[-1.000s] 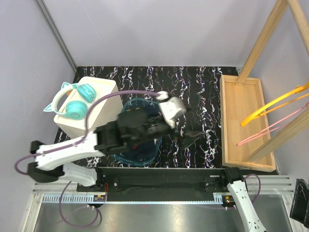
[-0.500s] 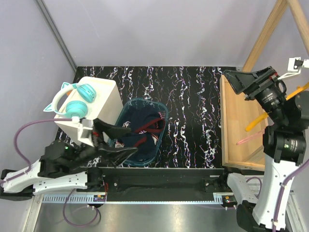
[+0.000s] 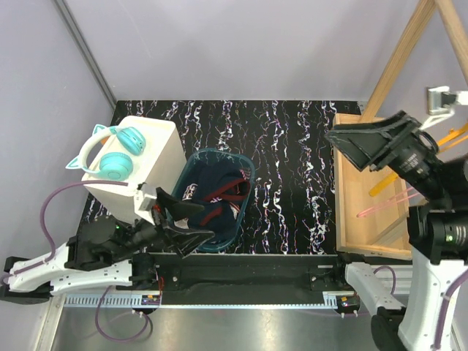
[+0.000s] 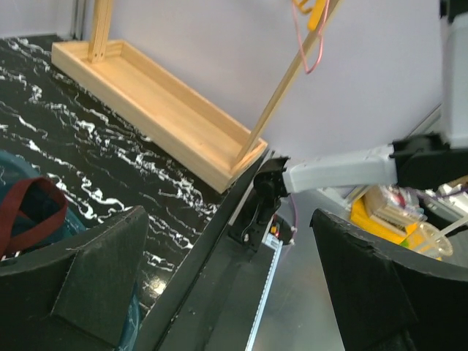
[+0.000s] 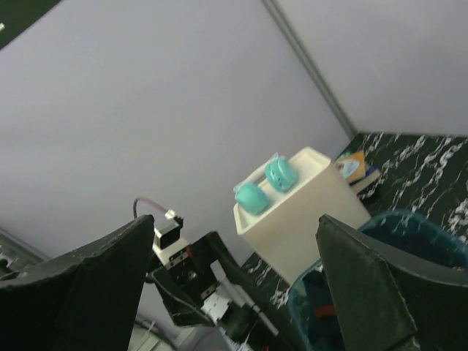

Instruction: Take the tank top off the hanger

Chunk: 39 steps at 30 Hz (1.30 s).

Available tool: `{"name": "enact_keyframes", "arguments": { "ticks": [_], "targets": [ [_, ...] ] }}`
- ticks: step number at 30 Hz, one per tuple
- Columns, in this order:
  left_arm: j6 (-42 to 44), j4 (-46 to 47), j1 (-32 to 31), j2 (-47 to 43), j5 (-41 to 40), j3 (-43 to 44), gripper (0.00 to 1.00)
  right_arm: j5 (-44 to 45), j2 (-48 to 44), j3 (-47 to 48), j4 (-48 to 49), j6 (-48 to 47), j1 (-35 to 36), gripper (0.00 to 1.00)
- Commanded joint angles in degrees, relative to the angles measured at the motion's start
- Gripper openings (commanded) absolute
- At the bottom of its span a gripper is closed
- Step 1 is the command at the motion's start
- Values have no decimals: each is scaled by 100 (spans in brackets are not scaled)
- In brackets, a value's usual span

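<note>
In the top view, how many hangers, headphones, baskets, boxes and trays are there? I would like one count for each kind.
Hangers: 2 (yellow plastic hanger, pink plastic hanger)
Teal cat-ear headphones: 1
Teal plastic basket: 1
White box: 1
Shallow wooden tray: 1
Total: 6

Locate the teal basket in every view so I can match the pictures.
Top external: the teal basket sits left of centre, beside the white box.
Left wrist: its edge shows at the lower left, with a maroon strap in it.
Right wrist: its rim shows at the lower right, right of the white box.
Shared landmark: the black marbled table under it, in all three views.
</note>
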Motion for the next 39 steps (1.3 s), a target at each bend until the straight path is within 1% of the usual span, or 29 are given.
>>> {"name": "enact_keyframes", "arguments": {
  "ticks": [1, 3, 6, 7, 9, 10, 12, 13, 14, 15, 16, 17, 19, 20, 21, 23, 24, 26, 27, 29, 30, 31, 32, 33, 34, 35, 36, 37, 39],
  "targets": [
    [12, 313, 10, 495, 76, 60, 99, -233, 586, 78, -1011, -605, 824, 100],
    [39, 348, 10, 610, 32, 43, 99, -93, 691, 105, -1503, -992, 1097, 100],
    [-40, 462, 10, 672, -178, -123, 99, 163, 727, -87, -1688, -1212, 1694, 100],
    [-92, 489, 1, 611, -336, -185, 99, 285, 762, -219, -1750, -1291, 2148, 100],
    [-320, 576, 1, 488, -608, -395, 99, 899, 806, -421, -1856, -1493, 2695, 100],
    [-391, 612, 1, 409, -671, -484, 99, 1406, 815, -657, -1864, -1546, 3307, 99],
    [-593, 664, 1, 102, -890, -729, 99, 1918, 841, -957, -1716, -1625, 3890, 100],
    [-655, 647, 1, -4, -952, -826, 99, 2417, 842, -1254, -1663, -1626, 4145, 100],
    [-795, 612, 1, -292, -1040, -975, 99, 2666, 833, -1396, -1541, -1634, 4583, 100],
    [-883, 507, 10, -434, -1162, -1055, 99, 2877, 815, -1546, -1470, -1626, 4761, 100],
    [-954, 445, 1, -627, -1224, -1151, 99, 3288, 780, -1834, -1408, -1617, 4920, 100],
    [-1033, 375, 10, -977, -1286, -1309, 99, 3475, 676, -1976, -1251, -1565, 5200, 100],
    [-1244, 121, 10, -1374, -1418, -1468, 99, 3809, 552, -2432, -1083, -1477, 5404, 100],
    [-1384, 41, 10, -1541, -1453, -1599, 99, 3863, 473, -2592, -865, -1320, 5492, 100],
    [-1437, -133, 1, -1926, -1497, -1670, 99, 3889, 464, -2872, -749, -1240, 5710, 100],
    [-1586, -266, 10, -2218, -1498, -1854, 99, 4099, 542, -3111, -469, -1090, 6036, 100],
    [-1631, -276, 10, -2429, -1437, -1925, 99, 4292, 577, -3277, -415, -1090, 6507, 100],
    [-1692, -276, 10, -2597, -1340, -2083, 99, 4889, 630, -3506, -134, -1151, 6993, 100],
    [-1710, -302, 10, -2633, -1252, -2119, 99, 5031, 631, -3803, 6, -1177, 7309, 100],
    [-1728, -285, 10, -2563, -1120, -2189, 99, 5181, 552, -4191, 612, -1221, 7540, 100],
    [-1754, -285, 1, -2554, -1006, -2233, 99, 5225, 491, -4732, 910, -1239, 7715, 100],
    [-1763, -276, 10, -2563, -953, -2329, 99, 5243, 403, -5068, 1635, -1204, 7768, 100],
    [-1772, -258, 1, -2606, -900, -2382, 99, 5261, 141, -5428, 2025, -1178, 7813, 100],
    [-1772, -267, 10, -2650, -822, -2435, 99, 5339, -10, -6215, 2508, -1143, 7839, 100],
    [-1772, -276, 10, -2616, -777, -2505, 99, 5427, -176, -6614, 3182, -968, 7857, 100],
    [-1806, -276, 10, -2624, -742, -2549, 99, 5523, -552, -6993, 3468, -871, 7866, 100],
    [-1842, -276, 10, -2642, -716, -2602, 99, 5742, -782, -7710, 3705, -783, 7866, 100],
    [-1868, -258, 10, -2633, -707, -2690, 99, 5918, -1298, -8022, 3943, -521, 7866, 100],
    [-1921, -180, 10, -2633, -680, -2787, 99, 6330, -1906, -8750, 3937, -326, 7874, 100]
  ]
}}
